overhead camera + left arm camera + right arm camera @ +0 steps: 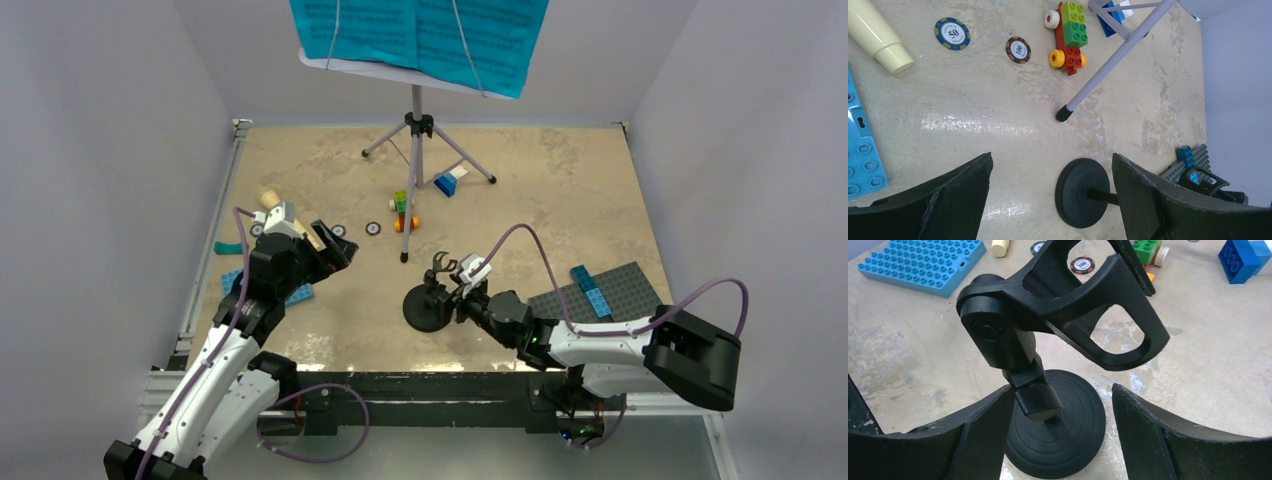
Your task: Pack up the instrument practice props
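Left edge: the desk rail runs tight along the wall, with a small teal piece lying by it. The blue baseplate sits partly under my left arm.

Left claw is released, jaws wide, holding nothing, over bare desk. The cream microphone lies flat at the upper left of the left wrist view. Its narrow end is near the 50 chip, not touching it. The 100 chip sits just past that.

Centre: the music stand is upright at the back. The teal pages are on its tray, tops cut off by the frame. Its tripod leg reaches toward me, and the rubber foot lands between the brick car and the mic stand. The car is just beside that leg. A blue-white brick sits by the right-hand leg. Legs, car and brick crowd any low approach to the column.

Mic stand is upright on its round base, front centre. Right claw is released, one jaw either side of the upper stem, well above the base. One finger is close to the stem, but I can't tell if it touches. The clip head tilts over the claw.

Right: the grey baseplate carries blue bricks, just behind my right forearm. There's open room on the back-right desk and in the strip between the two claws. Walls close in on three sides.
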You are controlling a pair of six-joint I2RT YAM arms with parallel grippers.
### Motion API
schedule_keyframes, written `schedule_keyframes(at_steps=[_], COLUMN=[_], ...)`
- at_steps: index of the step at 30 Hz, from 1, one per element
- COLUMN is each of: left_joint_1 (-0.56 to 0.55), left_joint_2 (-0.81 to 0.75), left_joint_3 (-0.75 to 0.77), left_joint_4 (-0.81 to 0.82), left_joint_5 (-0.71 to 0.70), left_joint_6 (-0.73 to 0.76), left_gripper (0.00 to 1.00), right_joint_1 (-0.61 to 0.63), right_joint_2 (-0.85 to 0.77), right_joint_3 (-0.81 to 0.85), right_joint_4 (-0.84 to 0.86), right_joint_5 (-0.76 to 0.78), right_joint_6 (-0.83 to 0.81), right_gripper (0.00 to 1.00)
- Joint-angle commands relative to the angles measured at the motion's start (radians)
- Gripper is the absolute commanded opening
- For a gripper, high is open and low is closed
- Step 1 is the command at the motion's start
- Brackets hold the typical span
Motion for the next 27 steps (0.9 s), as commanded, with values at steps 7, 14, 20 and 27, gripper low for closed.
schedule_keyframes(at_steps=[7,14,20,27], left_joint_1=[-0.001,-0.001,-0.001,-0.001], left_joint_2=[-0.043,-0.063,-0.111,-0.229], left_joint_3=[-0.029,-0.028,0.003,0.110], left_joint_4=[0.011,-0.010,-0.071,-0.216], left_joint_5=[0.026,0.025,-0.009,-0.135], left_joint_6=[-0.019,-0.021,-0.016,-0.032], left_gripper=[0.91,0.91,0.90,0.89], right_joint_1=[0.003,0.003,0.003,0.001], right_joint_2=[0.103,0.159,0.121,0.139], right_joint_3=[0.074,0.108,0.122,0.286], right_joint_4=[0.168,0.188,0.164,0.078], right_joint_5=[0.024,0.022,-0.022,-0.148], right_joint_6=[0.034,0.030,0.008,-0.073], right_gripper=[0.60,0.36,0.04,0.00])
